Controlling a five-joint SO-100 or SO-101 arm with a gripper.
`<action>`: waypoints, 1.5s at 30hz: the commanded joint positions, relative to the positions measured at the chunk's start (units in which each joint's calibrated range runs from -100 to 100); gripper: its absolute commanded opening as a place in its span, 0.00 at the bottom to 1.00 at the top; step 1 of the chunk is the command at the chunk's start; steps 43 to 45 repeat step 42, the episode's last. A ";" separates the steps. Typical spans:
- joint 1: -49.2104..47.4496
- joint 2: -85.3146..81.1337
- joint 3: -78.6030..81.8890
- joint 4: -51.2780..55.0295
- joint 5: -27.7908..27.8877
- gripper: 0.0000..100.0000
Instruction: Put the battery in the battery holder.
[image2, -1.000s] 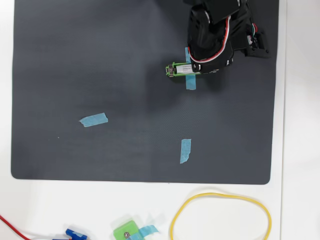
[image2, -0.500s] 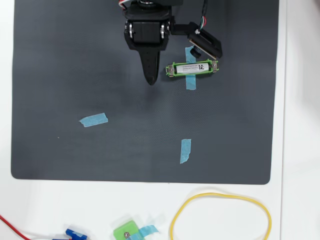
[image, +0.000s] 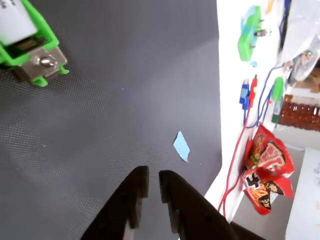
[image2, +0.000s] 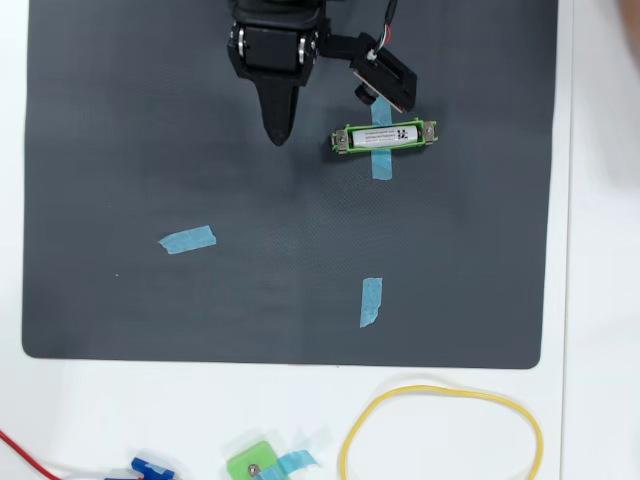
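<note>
Battery (image2: 384, 135) sits inside the battery holder (image2: 343, 139), lying lengthwise in the green frame on the dark mat (image2: 150, 120), with a blue tape strip (image2: 381, 165) crossing under the frame. We judge the task essentially done. Gripper (image2: 277, 135) is off to the left of the holder in the overhead view, apart from it, touching nothing. In the wrist view the gripper (image: 153, 185) has its two black fingers nearly together, only a thin slit between, nothing held. Wrist view also catches the holder's end (image: 35, 45) with its metal contact at top left.

Handling, as we judge it: the battery is light, rigid, smooth and round, so it would roll and slip; best pinched across its middle, on the cylinder sides, not at the ends. Holder is stiff plastic, taped down, so it should stay put.

Elsewhere: two loose tape strips (image2: 187, 239), yellow loop (image2: 350, 435), squarish green piece (image2: 251, 464).
</note>
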 joint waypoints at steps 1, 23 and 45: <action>1.93 -0.51 0.27 2.92 -0.19 0.00; 0.99 -0.51 0.27 3.18 5.86 0.00; 0.99 -0.42 0.27 3.09 5.86 0.00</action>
